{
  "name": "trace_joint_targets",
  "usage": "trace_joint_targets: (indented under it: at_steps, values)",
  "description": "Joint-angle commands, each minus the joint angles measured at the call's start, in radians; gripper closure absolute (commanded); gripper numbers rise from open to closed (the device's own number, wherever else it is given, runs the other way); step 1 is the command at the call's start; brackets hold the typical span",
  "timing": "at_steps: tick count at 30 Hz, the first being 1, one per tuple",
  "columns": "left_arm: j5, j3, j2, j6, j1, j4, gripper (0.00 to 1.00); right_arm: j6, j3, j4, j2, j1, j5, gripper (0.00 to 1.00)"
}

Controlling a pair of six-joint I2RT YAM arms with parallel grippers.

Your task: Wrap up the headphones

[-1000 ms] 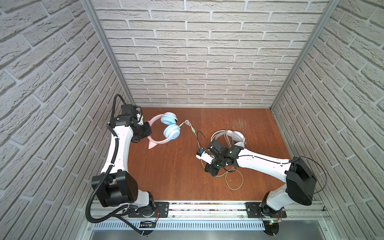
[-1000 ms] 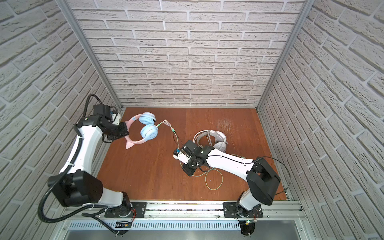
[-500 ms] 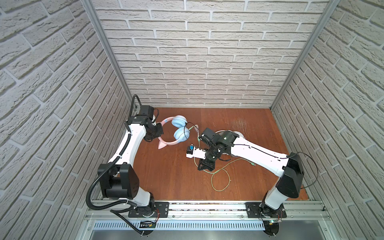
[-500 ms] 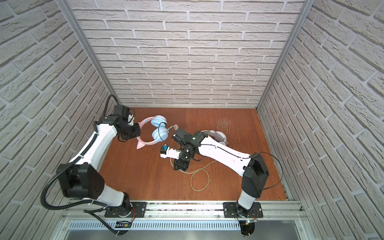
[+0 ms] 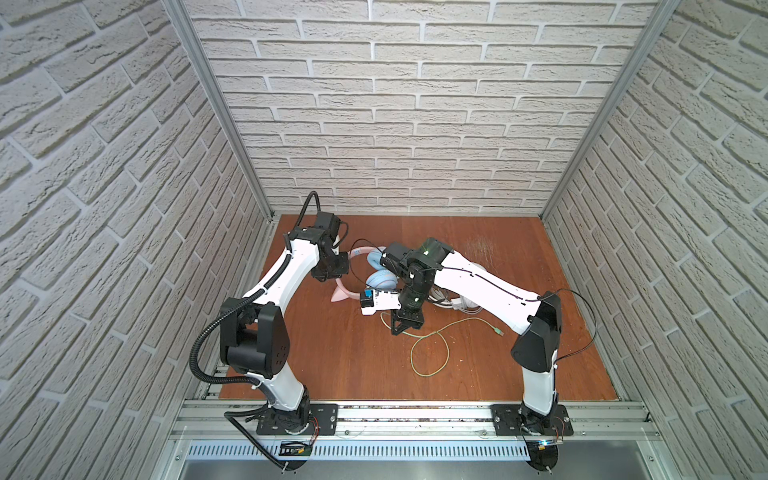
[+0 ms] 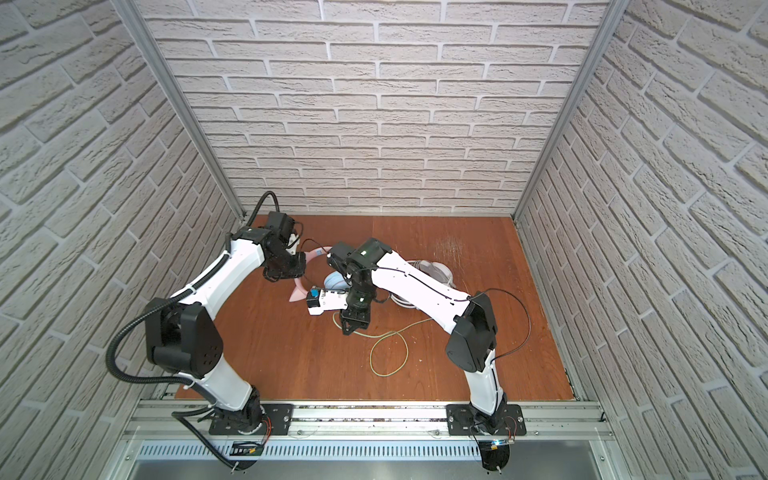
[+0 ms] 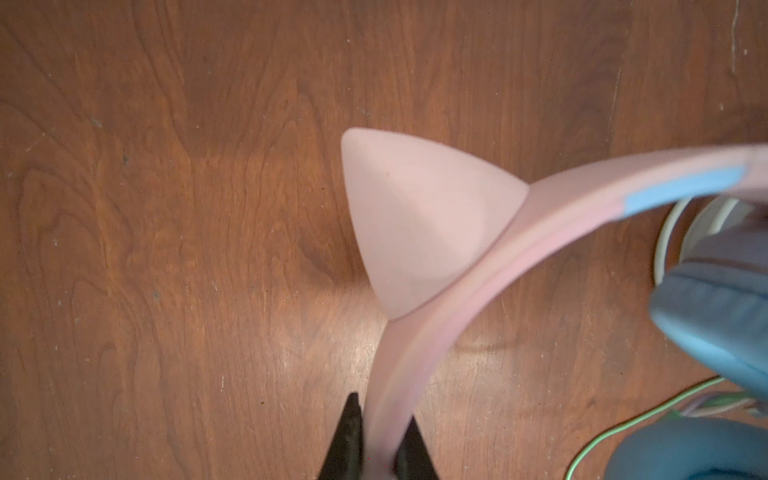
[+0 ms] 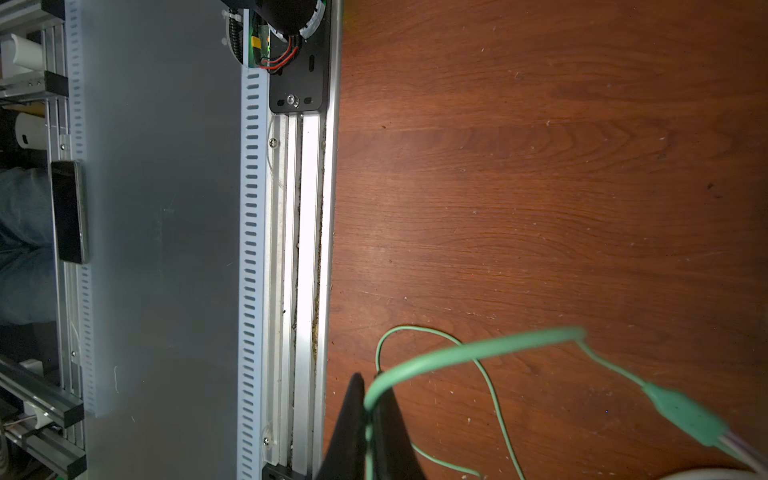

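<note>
Pink cat-ear headphones (image 5: pixel 380 281) w/ light-blue earcups (image 7: pixel 715 328), at centre of wooden table (image 5: pixel 332 365), are held for wrap.
Pink headband (image 7: pixel 478 249) is clamped by left gripper (image 7: pixel 382 409); thin green cable (image 8: pixel 478 349) is pinched by right gripper (image 8: pixel 372 386). Cable should be led round earcups w/ light tension.

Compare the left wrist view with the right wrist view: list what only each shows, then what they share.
Left wrist only: the left hand shut on the pink headband with its cat ear, and a blue earcup. Right wrist only: the right hand shut on the green cable, the metal rail, a dark phone. Shared: the wooden table and a thin strand of that green cable.
</note>
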Motion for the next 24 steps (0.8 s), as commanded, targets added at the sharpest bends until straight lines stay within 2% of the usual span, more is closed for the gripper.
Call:
trace_joint_targets:
  at_steps: [1,10,24]
  values:
    - [0.044,0.034,0.012,0.058,-0.022,-0.019,1.0,-0.077,0.069,-0.057,-0.002,-0.032,0.011,0.94]
    - [0.098,0.007,0.02,0.117,-0.055,-0.018,1.0,-0.129,0.181,-0.068,0.091,-0.086,0.056,0.94]
    - [0.138,-0.029,-0.009,0.23,-0.122,-0.059,1.0,-0.137,0.188,0.055,0.105,-0.135,0.192,0.94]
